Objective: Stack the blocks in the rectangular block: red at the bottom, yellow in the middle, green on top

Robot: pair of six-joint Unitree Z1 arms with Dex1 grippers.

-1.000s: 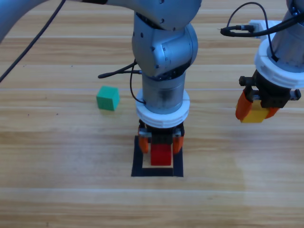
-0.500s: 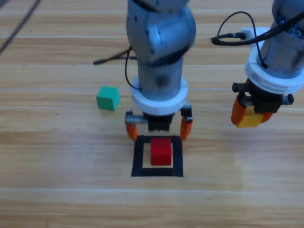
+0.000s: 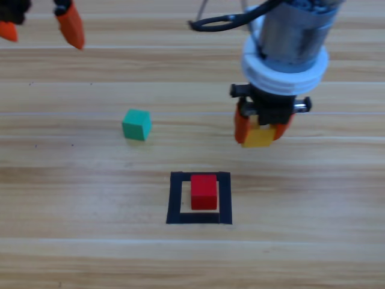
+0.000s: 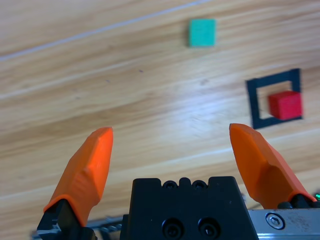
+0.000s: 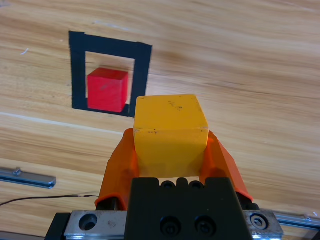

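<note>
Gripping the yellow cube [image 3: 260, 137] between its jaws, the right gripper [image 3: 262, 129] hangs in the high view at about one o'clock from the red cube [image 3: 204, 191], which sits inside the black tape square [image 3: 175, 199]; the green cube [image 3: 136, 124] lies at ten o'clock, and the left gripper [image 3: 39, 27] waits spread wide at the top left corner. Left wrist view: jaws far apart and empty, the green cube [image 4: 202, 32] at twelve o'clock and the square [image 4: 256, 102] with the red cube [image 4: 285, 105] at three. Right wrist view: the yellow cube [image 5: 170, 134] sits clamped, the red cube [image 5: 107, 90] in its square [image 5: 76, 70] at eleven o'clock.

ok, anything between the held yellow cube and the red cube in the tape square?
Only bare wood and the tape square's near edge separate yellow cube from red cube, per right wrist view.
</note>
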